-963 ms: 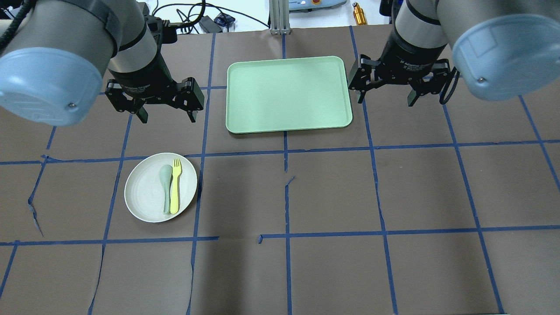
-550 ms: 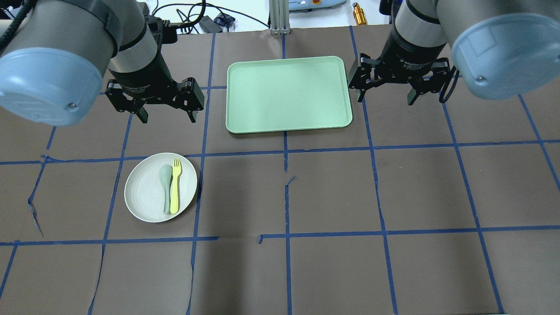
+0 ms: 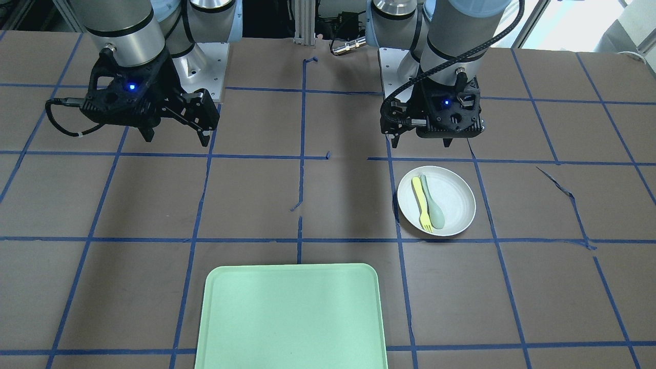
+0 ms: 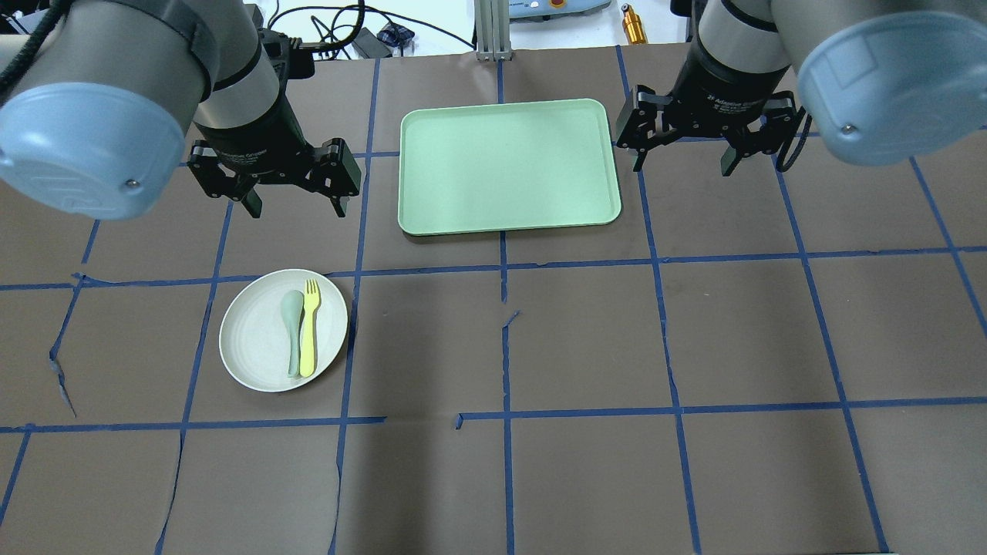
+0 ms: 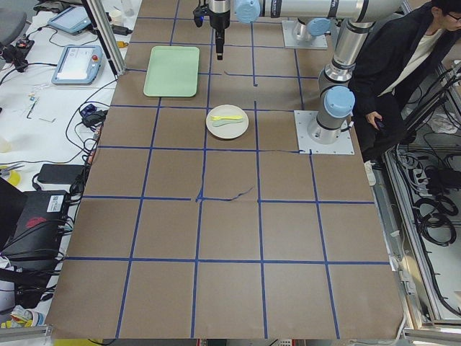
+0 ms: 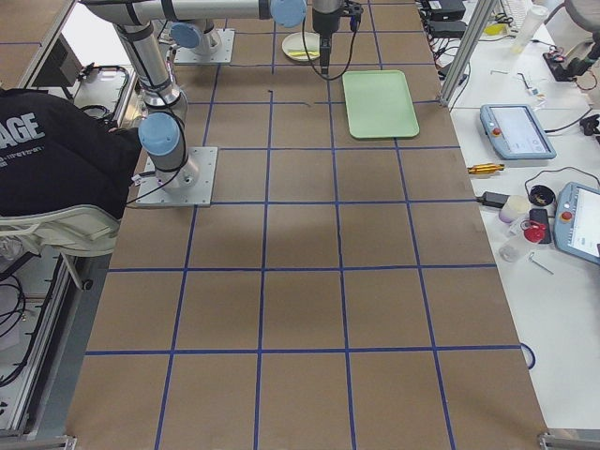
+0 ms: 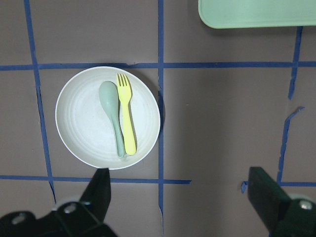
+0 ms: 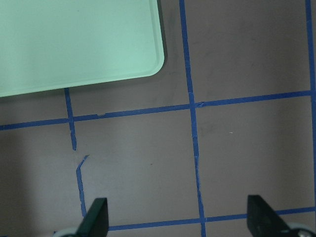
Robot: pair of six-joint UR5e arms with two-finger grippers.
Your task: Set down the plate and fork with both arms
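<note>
The white plate [image 4: 250, 339] sits on the table left of centre. The pale-yellow fork [image 4: 309, 327] lies on it beside a grey-green spoon [image 4: 291, 324]. My left gripper [image 4: 296, 204] is open and empty, hovering just beyond the plate. The left wrist view shows the plate [image 7: 84, 128] and fork [image 7: 127, 118] ahead of its open fingers [image 7: 101, 187]. My right gripper [image 4: 682, 166] is open and empty, right of the mint-green tray [image 4: 509, 166]. In the front view the plate [image 3: 453, 200] and fork [image 3: 423, 202] lie below the left gripper [image 3: 419, 141]; the right gripper [image 3: 177, 139] is at left.
The tray lies at the far middle of the table, between the two grippers; its corner shows in the right wrist view [image 8: 74, 39]. Blue tape lines grid the brown table cover. A person sits beside the robot base in the side views.
The right gripper has moved a little toward the far edge of the table. The left gripper, plate, fork and spoon have not visibly moved.
</note>
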